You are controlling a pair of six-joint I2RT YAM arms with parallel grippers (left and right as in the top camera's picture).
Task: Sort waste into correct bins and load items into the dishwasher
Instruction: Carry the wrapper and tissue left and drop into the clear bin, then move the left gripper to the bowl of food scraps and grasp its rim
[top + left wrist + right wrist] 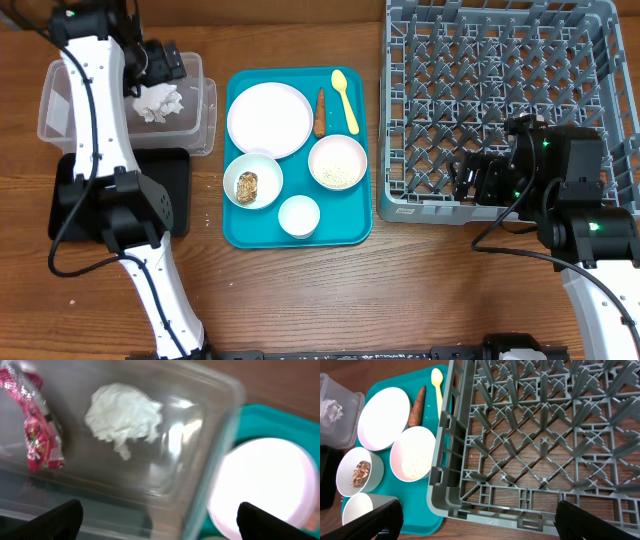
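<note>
The crumpled white napkin (158,103) (125,417) and the red wrapper (37,425) lie in the clear tub (60,100) (210,475). My left gripper (165,62) (160,520) is open and empty above the tub's right end. The teal tray (240,225) holds the plate (269,119), carrot (320,113), yellow spoon (345,95), a bowl with rice (337,161), a bowl with the brown lump (247,185) and the cup (298,216). My right gripper (470,178) (477,520) is open and empty over the front left corner of the grey dish rack (500,100) (545,435).
The black tray (170,180) lies in front of the tub, partly under the left arm. The rack stands close to the right of the teal tray. Bare wooden table runs along the front.
</note>
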